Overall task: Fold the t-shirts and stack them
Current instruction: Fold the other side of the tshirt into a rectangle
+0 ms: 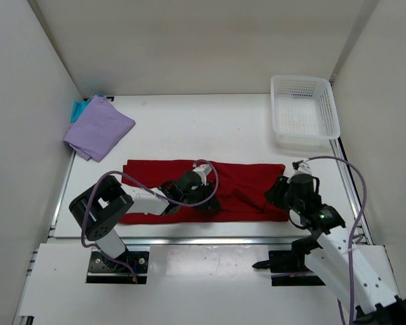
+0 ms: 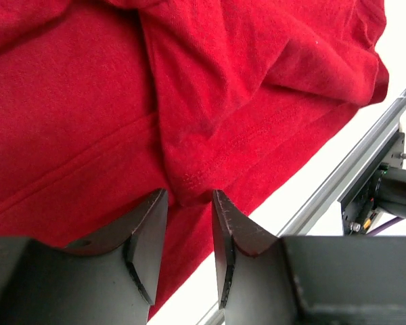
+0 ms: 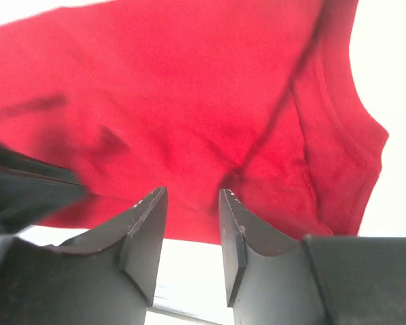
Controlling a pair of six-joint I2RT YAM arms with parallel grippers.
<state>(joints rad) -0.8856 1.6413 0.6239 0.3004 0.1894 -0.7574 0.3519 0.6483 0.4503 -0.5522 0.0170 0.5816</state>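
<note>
The deep red t-shirt (image 1: 243, 183) lies as a long, wrinkled band across the near part of the table. My left gripper (image 1: 208, 204) is low over its near middle; in the left wrist view its jaws (image 2: 188, 193) stand apart, with a raised fold of the red hem (image 2: 189, 177) just at the tips. My right gripper (image 1: 276, 191) is at the shirt's right end; its jaws (image 3: 193, 191) are open over the red shirt's (image 3: 189, 101) near edge. The pale lavender t-shirt (image 1: 99, 126) lies folded at the far left on the teal t-shirt (image 1: 76, 108), which only peeks out.
A white lattice basket (image 1: 304, 128) stands at the far right corner. White walls close in the table on the left, back and right. A metal rail (image 2: 352, 162) runs along the table's near edge, just beyond the red shirt.
</note>
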